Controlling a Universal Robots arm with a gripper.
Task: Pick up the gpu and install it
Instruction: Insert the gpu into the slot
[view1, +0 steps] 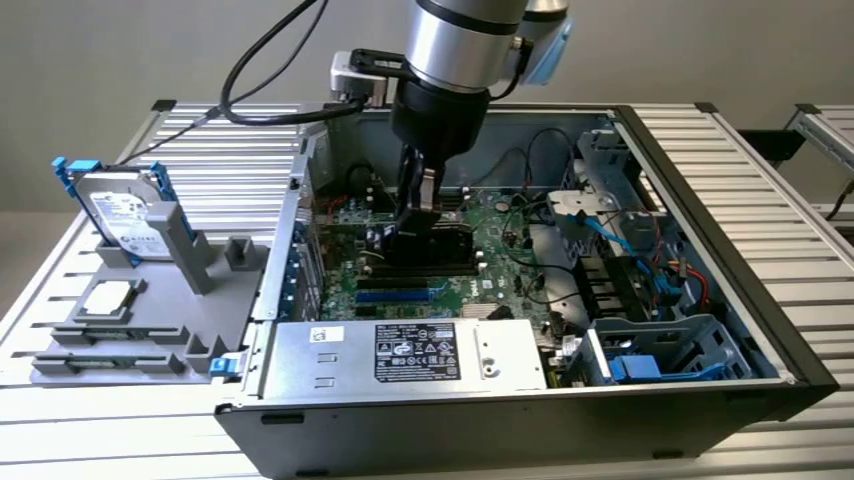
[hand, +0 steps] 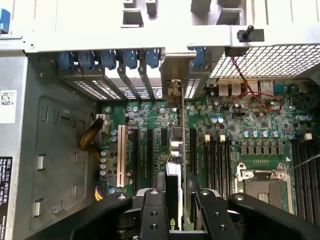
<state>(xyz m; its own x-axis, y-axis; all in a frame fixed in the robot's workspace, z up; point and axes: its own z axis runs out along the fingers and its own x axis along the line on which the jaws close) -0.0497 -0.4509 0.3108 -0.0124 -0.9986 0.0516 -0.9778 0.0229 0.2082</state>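
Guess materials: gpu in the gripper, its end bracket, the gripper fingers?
gpu: likely circuit-board laminate, seen edge-on, components showing. End bracket: bare sheet metal, dull silver sheen. Gripper fingers: matte black with screw holes; coated metal or hard plastic, can't tell.

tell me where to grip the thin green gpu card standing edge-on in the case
By its two flat faces near the upper edge, coming from above: the thin green gpu card stands on edge, as the end effector pinches it.

Colour key: motherboard (hand: 250, 125) green; slot clips (hand: 107, 59) blue; gripper (hand: 178, 197) black; gpu (hand: 174, 80) bracket silver; drive (view1: 118, 212) silver, rails (view1: 60, 185) blue; tray (view1: 147, 320) grey; case (hand: 50, 150) grey.
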